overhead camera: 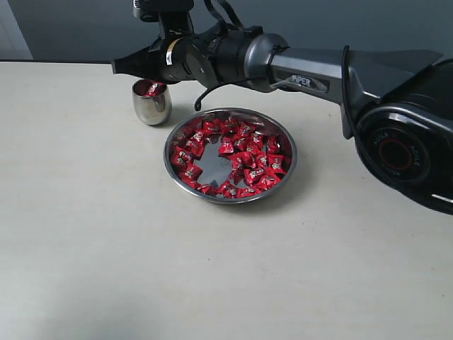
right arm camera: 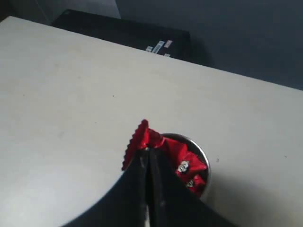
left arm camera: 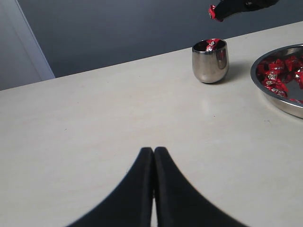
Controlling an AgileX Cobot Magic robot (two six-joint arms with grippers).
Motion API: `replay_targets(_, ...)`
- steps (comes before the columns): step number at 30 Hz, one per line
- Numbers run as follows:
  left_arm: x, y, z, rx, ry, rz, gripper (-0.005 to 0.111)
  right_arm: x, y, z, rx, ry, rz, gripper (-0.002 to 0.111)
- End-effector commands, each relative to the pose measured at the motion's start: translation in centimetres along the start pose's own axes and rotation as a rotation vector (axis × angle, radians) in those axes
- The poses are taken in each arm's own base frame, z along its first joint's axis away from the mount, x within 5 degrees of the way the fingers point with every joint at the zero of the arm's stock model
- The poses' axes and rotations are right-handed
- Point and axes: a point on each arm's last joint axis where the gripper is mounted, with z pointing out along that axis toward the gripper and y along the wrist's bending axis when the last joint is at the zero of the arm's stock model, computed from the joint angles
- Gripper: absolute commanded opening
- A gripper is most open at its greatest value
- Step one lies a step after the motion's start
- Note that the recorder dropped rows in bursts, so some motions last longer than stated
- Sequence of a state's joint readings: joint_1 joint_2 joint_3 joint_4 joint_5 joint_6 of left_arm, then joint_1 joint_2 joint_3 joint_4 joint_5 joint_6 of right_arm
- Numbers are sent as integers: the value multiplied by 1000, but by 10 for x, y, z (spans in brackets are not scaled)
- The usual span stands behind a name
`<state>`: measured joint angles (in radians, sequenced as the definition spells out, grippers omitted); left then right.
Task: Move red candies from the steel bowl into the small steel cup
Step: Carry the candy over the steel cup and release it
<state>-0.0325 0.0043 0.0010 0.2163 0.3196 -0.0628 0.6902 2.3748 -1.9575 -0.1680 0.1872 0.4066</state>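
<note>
My right gripper [right arm camera: 147, 152] is shut on one red candy [right arm camera: 138, 140], which sticks out past its tips. It hangs just above the small steel cup [right arm camera: 202, 152], where a few more red candies [right arm camera: 187, 164] lie. In the exterior view the right gripper [overhead camera: 119, 66] reaches across over the cup [overhead camera: 151, 105]. The steel bowl [overhead camera: 230, 200] beside it holds many red candies [overhead camera: 237, 152]. From the left wrist view I see the held candy [left arm camera: 214, 12] above the cup [left arm camera: 210, 62]. My left gripper [left arm camera: 154, 150] is shut and empty, well short of the cup.
The bowl's rim [left arm camera: 279, 103] shows at the edge of the left wrist view. A dark flat box [right arm camera: 128, 30] lies beyond the table's far edge. The right arm [overhead camera: 311, 71] spans above the bowl's back rim.
</note>
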Motion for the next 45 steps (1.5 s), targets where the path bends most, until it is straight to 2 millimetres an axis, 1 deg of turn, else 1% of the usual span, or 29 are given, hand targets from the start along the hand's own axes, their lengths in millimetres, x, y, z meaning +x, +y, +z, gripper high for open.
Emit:
replay_targets(1, -1, 0, 0, -1, -12, -3, 0, 5, -2, 8, -17, -31, 19, -1)
replay_targets(6, -1, 0, 0, -1, -12, -3, 0, 17, -4, 17, -14, -12, 20, -1)
replay_targets(10, -1, 0, 0, -1, -12, -3, 0, 22, -5, 21, -16, -12, 20, -1)
replay_targets(15, -1, 0, 0, -1, -12, -3, 0, 27, -6, 25, -18, -11, 22, -1)
replay_targets(23, -1, 0, 0, -1, -12, -3, 0, 26, -6, 25, -22, -17, 41, -1)
replay_targets(24, -1, 0, 0, -1, -12, -3, 0, 26, -6, 25, -23, -19, 44, 1)
replay_targets(25, -1, 0, 0, -1, -12, -3, 0, 26, -6, 24, -24, -21, 44, 4)
replay_targets(29, -1, 0, 0, -1, -12, -3, 0, 24, -5, 24, -36, -37, 98, 25)
replay_targets(30, -1, 0, 0, -1, -12, -3, 0, 24, -4, 24, -38, -42, 106, 29)
replay_targets(31, -1, 0, 0, -1, -12, -3, 0, 23, -4, 24, -41, -46, 115, 30)
replay_targets(35, -1, 0, 0, -1, -12, -3, 0, 21, -4, 24, -49, -64, 136, 30)
replay_targets(37, -1, 0, 0, -1, -12, -3, 0, 16, -3, 19, -44, -51, 136, 30)
replay_targets(39, -1, 0, 0, -1, -12, -3, 0, 6, -1, 8, -29, -14, 131, 30)
replay_targets(40, -1, 0, 0, -1, -12, -3, 0, 0, 0, 0, -16, 8, 100, 28)
replay_targets(42, -1, 0, 0, -1, -12, -3, 0, -5, 0, -11, 18, 70, 58, 24)
replay_targets(45, -1, 0, 0, -1, -12, -3, 0, -1, -6, -25, 114, 245, -3, 24)
